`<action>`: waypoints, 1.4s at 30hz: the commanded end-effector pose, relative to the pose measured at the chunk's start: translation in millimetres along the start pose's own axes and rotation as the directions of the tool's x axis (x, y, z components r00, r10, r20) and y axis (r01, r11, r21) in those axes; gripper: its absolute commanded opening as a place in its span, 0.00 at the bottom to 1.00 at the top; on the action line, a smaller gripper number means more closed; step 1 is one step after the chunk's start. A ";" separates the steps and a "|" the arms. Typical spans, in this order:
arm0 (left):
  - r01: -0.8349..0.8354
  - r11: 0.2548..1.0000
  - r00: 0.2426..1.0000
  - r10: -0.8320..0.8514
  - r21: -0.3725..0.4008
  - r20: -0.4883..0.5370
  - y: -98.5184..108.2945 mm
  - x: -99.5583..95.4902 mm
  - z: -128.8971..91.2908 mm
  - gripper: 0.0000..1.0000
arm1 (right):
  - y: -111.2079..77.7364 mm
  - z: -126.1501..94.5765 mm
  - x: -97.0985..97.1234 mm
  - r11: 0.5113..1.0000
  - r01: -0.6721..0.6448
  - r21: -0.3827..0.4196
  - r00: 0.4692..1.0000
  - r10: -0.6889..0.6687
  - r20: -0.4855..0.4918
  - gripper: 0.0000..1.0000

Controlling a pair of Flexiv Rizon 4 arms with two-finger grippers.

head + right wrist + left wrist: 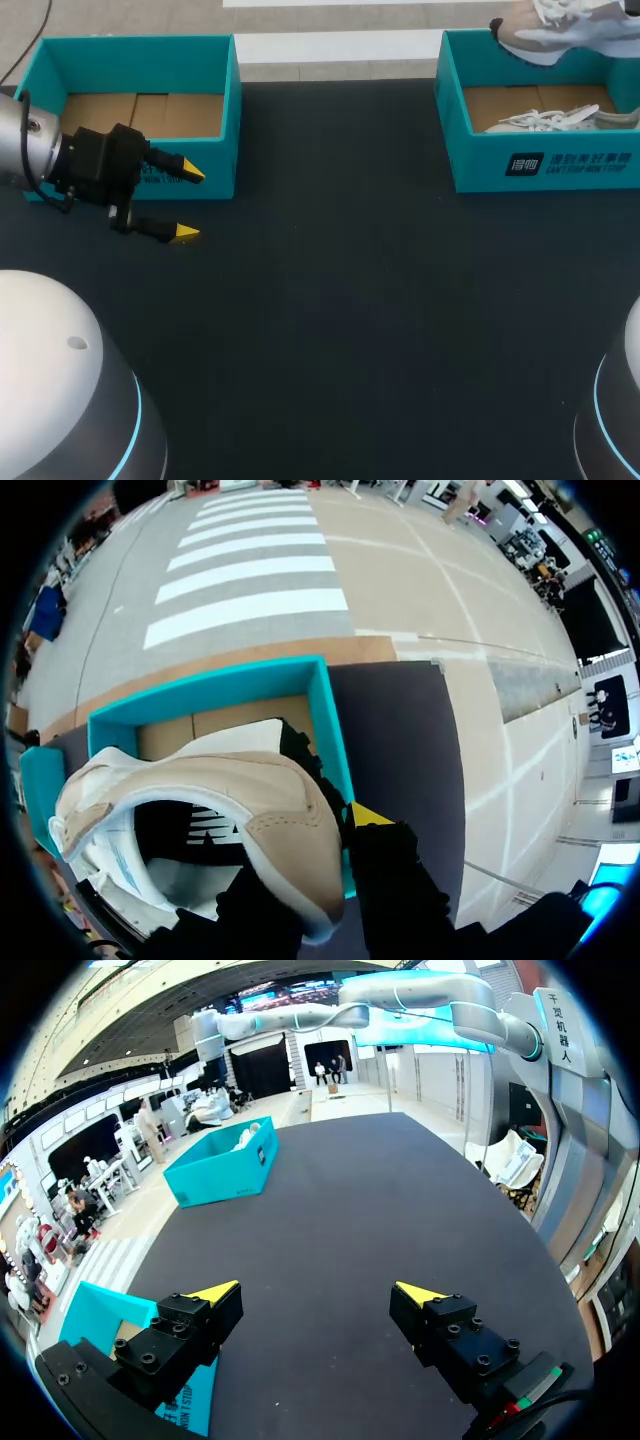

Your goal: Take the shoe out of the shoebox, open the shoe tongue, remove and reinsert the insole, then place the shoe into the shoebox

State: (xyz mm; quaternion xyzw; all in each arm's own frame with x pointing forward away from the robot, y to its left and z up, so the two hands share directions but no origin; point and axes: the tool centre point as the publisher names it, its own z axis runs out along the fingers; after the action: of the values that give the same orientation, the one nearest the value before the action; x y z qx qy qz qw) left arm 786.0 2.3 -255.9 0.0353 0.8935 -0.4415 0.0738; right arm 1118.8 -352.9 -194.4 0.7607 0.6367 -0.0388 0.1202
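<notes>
L grip (188,203) open, by L box (228,120) | R grip (335,845) clamped on shoe (285,820) heel, over R box (545,165)

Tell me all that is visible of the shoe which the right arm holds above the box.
The lifted shoe is a sneaker with a beige upper that looks like suede, a white sole and white laces. Its opening faces the wrist camera and shows a dark insole with light print. The right tool grips its heel wall; one yellow tip shows outside, the other is hidden. The shoe hangs above the far side of the teal shoebox, apart from the second shoe lying inside.
</notes>
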 end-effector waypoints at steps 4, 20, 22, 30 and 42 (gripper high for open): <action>0.000 1.000 1.000 0.000 -0.002 0.001 -0.3 1.2 -0.1 1.00 | 3.4 20.1 19.1 0.998 -0.006 0.062 1.000 0.004 0.023 0.00; 0.000 1.000 1.000 0.000 -0.002 0.001 -0.3 1.2 -0.1 1.00 | 13.6 46.8 36.0 0.988 -0.148 0.036 0.982 0.143 0.127 0.00; 0.000 1.000 1.000 0.000 -0.002 0.001 -0.3 1.2 -0.1 1.00 | 14.5 51.3 37.4 0.986 -0.161 0.041 0.980 0.155 0.127 0.00; 0.000 1.000 1.000 0.000 -0.002 0.001 -0.3 1.2 -0.1 1.00 | 12.7 72.1 43.7 0.987 -0.157 0.046 0.977 0.148 0.151 0.00; 0.000 1.000 1.000 0.000 -0.002 0.001 -0.3 1.2 -0.1 1.00 | 21.0 109.0 45.6 0.977 -0.202 0.070 0.969 0.190 0.157 0.00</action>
State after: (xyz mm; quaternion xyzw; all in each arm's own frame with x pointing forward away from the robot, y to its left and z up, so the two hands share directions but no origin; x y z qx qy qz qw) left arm 786.0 2.3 -255.8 0.0353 0.8935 -0.4415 0.0738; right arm 1144.3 -334.1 -298.7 0.8178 0.5473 -0.1039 0.1446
